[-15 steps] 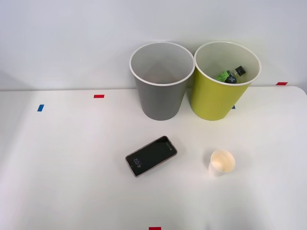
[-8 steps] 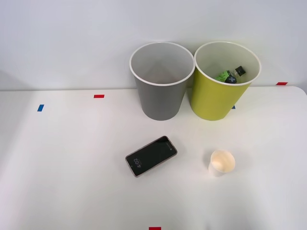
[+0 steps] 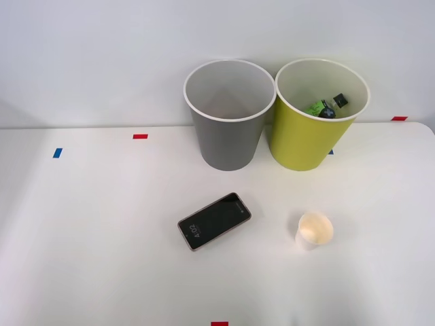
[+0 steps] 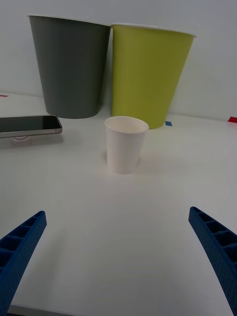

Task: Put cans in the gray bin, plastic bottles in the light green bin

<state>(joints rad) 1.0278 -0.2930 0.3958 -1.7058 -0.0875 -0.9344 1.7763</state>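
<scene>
The gray bin (image 3: 228, 129) stands at the back of the table, and its pale inside looks bare. Beside it on the right is the light green bin (image 3: 309, 132). Inside that one lies one plastic bottle, with a green and dark cross-marked label and a black cap (image 3: 339, 100). The wrist view has the gray bin (image 4: 71, 69) and the light green bin (image 4: 148, 74) upright behind a white paper cup (image 4: 125, 144). My right gripper (image 4: 118, 261) is open low over the table, short of the cup, nothing between its blue fingers (image 4: 22, 249).
A dark phone (image 3: 214, 221) lies face up in the table's middle, also seen in the wrist view (image 4: 27, 125). The white paper cup (image 3: 314, 231) stands upright to its right. Red and blue tape marks (image 3: 140, 136) dot the white table (image 3: 88, 231).
</scene>
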